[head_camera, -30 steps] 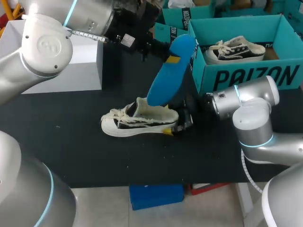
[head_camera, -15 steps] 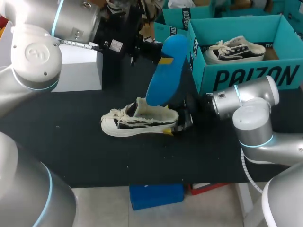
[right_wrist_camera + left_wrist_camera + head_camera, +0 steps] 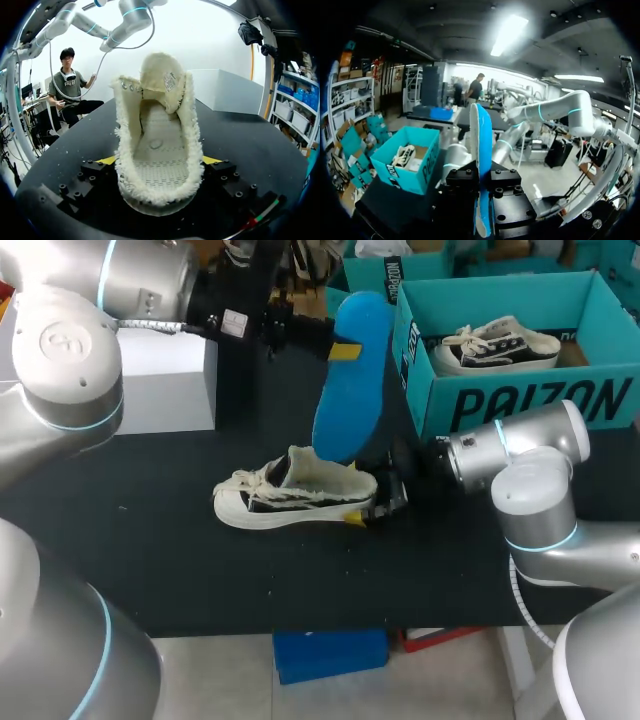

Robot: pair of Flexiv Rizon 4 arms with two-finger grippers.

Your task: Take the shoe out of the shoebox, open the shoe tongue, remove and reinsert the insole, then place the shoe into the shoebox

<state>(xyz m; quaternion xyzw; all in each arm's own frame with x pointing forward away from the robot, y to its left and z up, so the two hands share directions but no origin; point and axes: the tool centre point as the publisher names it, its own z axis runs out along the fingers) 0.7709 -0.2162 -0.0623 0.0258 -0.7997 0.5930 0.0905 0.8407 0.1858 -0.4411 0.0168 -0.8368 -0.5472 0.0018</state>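
My left gripper is clamped on the blue insole, its 2 fingers pressing it from both faces about a third of the way down from the upper end. In my left wrist view the insole stands edge-on between the black finger blocks of that gripper. Its long axis is steep, close to upright. The upper end leans toward the shoebox and the lower end hangs just over the shoe's opening. I cannot tell whether that lower end touches the collar.

The shoe sits on its sole on the black table, with its long axis running across the table. Its toe points to my left and its heel faces my right gripper. That gripper is closed on the heel, 1 yellow tip on each side. My right wrist view looks from the heel along the shoe toward the toe, with the right gripper gripping both flanks. The tongue is pulled up and forward, and the fleecy lining and woven footbed show.

The shoebox stands at the far right of the table, near the shoe but apart from it. The other shoe lies in it along the front wall. A white box stands at the far left.
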